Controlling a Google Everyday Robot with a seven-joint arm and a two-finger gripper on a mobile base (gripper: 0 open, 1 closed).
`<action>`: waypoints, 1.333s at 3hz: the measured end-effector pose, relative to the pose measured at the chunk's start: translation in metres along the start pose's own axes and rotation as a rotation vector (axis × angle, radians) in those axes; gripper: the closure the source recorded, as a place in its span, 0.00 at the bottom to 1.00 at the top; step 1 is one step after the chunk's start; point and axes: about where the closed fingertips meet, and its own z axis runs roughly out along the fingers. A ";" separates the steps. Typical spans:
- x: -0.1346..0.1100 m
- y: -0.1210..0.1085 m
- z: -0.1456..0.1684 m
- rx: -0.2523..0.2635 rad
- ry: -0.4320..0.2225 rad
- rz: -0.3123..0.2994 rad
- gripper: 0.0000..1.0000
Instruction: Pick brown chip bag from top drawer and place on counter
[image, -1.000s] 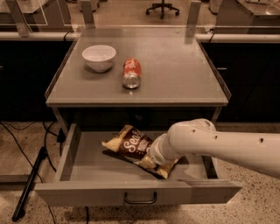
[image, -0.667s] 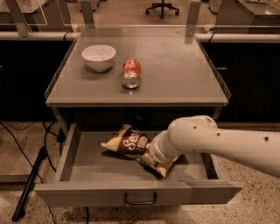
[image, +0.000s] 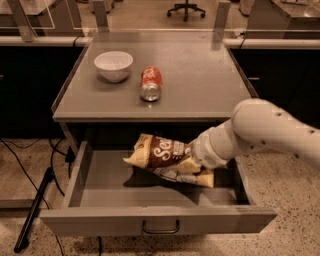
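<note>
Brown chip bag (image: 162, 155) tilts above the open drawer's (image: 100, 187) floor, under the bench (image: 200, 75) edge. The gripper (image: 194, 162) is at its right end, its grip hidden. A bowl (image: 113, 65) and a can (image: 150, 83) sit on the bench.

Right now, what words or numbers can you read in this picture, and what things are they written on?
"Se": big white curly letters on the brown chip bag; the rest of the word curves out of sight over the bag's upper edge. The gripper is at the bag's right end in the open top drawer.
Soda can, lying on the counter: its label is too blurred to read.
White bowl: no writing.
</note>
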 end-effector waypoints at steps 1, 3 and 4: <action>-0.011 -0.005 -0.047 -0.063 -0.032 -0.148 1.00; -0.051 -0.015 -0.133 -0.051 -0.020 -0.394 1.00; -0.068 -0.018 -0.145 -0.017 -0.001 -0.435 1.00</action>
